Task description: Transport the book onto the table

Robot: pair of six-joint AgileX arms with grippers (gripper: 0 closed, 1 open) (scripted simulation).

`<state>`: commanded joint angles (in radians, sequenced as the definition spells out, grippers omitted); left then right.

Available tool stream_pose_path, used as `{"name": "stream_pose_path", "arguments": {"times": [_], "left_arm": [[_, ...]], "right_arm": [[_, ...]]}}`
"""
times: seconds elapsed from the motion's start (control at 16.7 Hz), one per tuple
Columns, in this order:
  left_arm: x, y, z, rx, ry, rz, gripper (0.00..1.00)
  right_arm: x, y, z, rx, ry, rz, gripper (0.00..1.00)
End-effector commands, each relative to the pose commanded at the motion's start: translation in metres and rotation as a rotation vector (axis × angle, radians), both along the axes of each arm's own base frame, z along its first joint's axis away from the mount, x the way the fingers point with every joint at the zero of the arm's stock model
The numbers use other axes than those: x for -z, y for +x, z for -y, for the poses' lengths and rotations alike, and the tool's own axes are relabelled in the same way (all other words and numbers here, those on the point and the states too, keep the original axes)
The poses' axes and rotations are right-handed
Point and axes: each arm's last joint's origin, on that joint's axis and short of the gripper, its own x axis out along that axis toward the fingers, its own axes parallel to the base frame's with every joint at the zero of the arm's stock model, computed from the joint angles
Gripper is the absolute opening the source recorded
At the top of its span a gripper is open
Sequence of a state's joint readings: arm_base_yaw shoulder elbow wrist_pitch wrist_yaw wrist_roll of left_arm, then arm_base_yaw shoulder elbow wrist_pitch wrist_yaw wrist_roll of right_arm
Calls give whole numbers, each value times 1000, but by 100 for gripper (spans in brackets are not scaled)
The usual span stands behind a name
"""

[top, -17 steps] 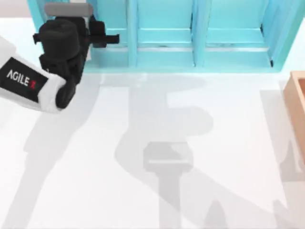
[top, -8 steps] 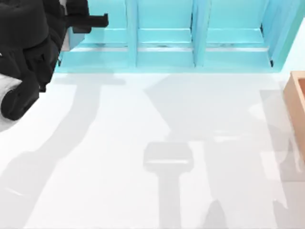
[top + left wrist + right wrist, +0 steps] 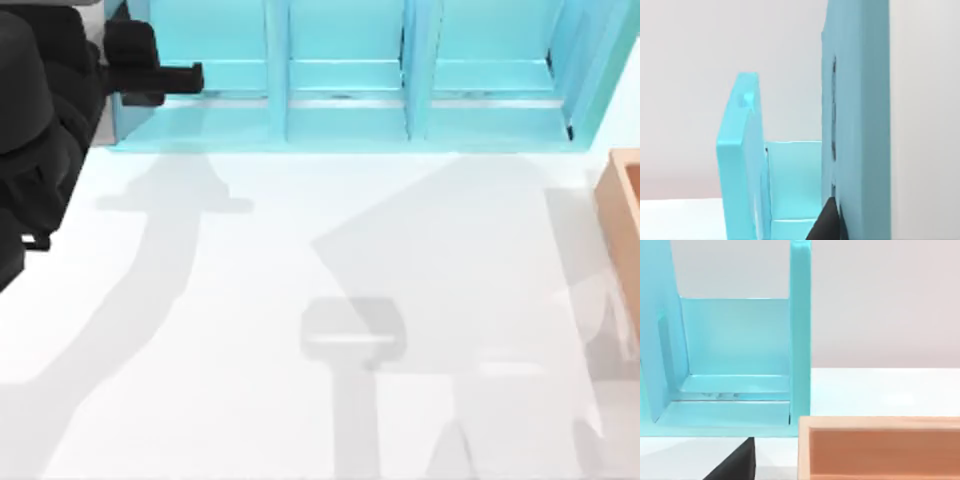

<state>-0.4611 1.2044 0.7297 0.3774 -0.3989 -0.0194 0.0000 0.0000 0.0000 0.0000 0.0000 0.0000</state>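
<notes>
The left arm is at about ten o'clock in the top view. Its black bulk covers the left end of the turquoise shelf unit [image 3: 277,60], and the left gripper [image 3: 152,73] points toward three o'clock, along the front of the shelf's leftmost compartment. It is probably there because the book has to come out of the shelf, so the arm must work at the shelf's open face. The pictures don't show whether this pincer is wide or narrow, but it is holding the book. In the left wrist view, the book with its blue spine stands close in front of the camera and a dark wedge of the gripper holds its base.

The book is in the left gripper. My guess is that the transfer is not yet done.

The shelf runs across twelve o'clock with its compartments facing the table [image 3: 250,300]. The broad white surface in front of them at six o'clock is the likely place to set the book down.

The tan wooden box [image 3: 625,215] sits at three o'clock, well clear of that area.

The right gripper [image 3: 735,467] is parked low near the box, facing the shelf's right end, and I cannot tell how its pincer stands.
</notes>
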Motion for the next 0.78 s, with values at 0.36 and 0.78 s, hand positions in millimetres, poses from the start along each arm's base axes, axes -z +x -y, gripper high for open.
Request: {"name": "stream_pose_path", "arguments": {"times": [0.36, 0.78], "left_arm": [[-1, 2, 4, -8, -25, -4, 0], [-4, 5, 63, -82, -400, -64, 0]], "right_arm": [[0, 0, 0, 0, 0, 0, 100], [0, 0, 0, 0, 0, 0, 100]]}}
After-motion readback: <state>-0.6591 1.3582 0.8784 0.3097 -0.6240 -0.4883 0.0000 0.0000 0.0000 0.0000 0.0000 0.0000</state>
